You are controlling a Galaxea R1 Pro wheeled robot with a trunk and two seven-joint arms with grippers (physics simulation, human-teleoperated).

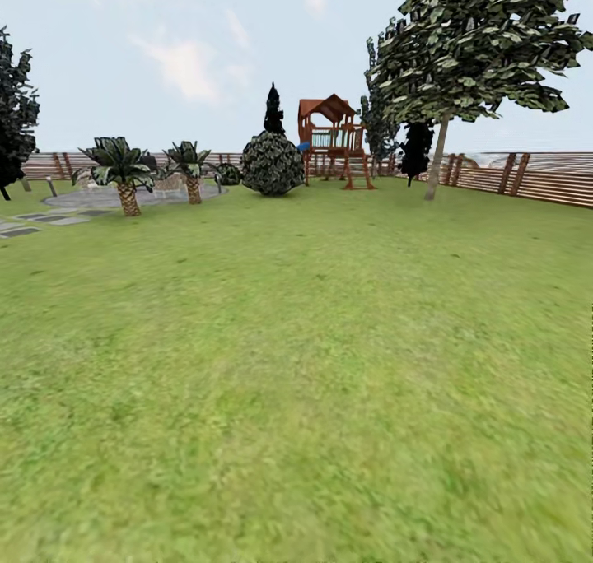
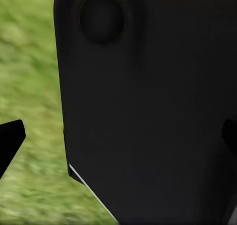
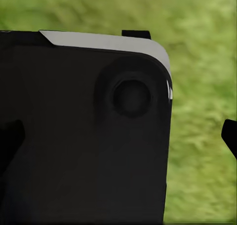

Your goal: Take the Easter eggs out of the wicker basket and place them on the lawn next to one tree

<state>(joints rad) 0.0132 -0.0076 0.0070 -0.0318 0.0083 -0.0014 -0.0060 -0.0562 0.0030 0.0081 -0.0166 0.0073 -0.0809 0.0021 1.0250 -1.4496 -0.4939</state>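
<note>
Three views, taken in turn.

Head view: mostly the lawn [image 1: 296, 365], mottled green, flat and wide, running out to the slatted fence [image 1: 543, 180]. Far right, just before that fence, the tree [image 1: 436, 164]: straight pale grey-beige trunk leaning a little, with blocky dark leaves speckled white spreading overhead. Far centre, a round bush [image 1: 272, 164] and a red-brown playset [image 1: 333, 139]; far left, two short palms [image 1: 125, 184].

Left wrist view: left gripper [image 2: 118, 141] spread wide, one dark fingertip [image 2: 10, 141] at either edge, nothing gripped between. Behind it a black body panel [image 2: 148, 111], close, with blurred grass beside it. Probably tucked against the robot for travel, not reaching.

Right wrist view: right gripper [image 3: 118, 138] likewise wide apart and empty, one fingertip [image 3: 229, 138] clear against the grass, the other lost against a black panel [image 3: 74, 161] with a pale top edge. Same folded carry, by the look of it.
</note>
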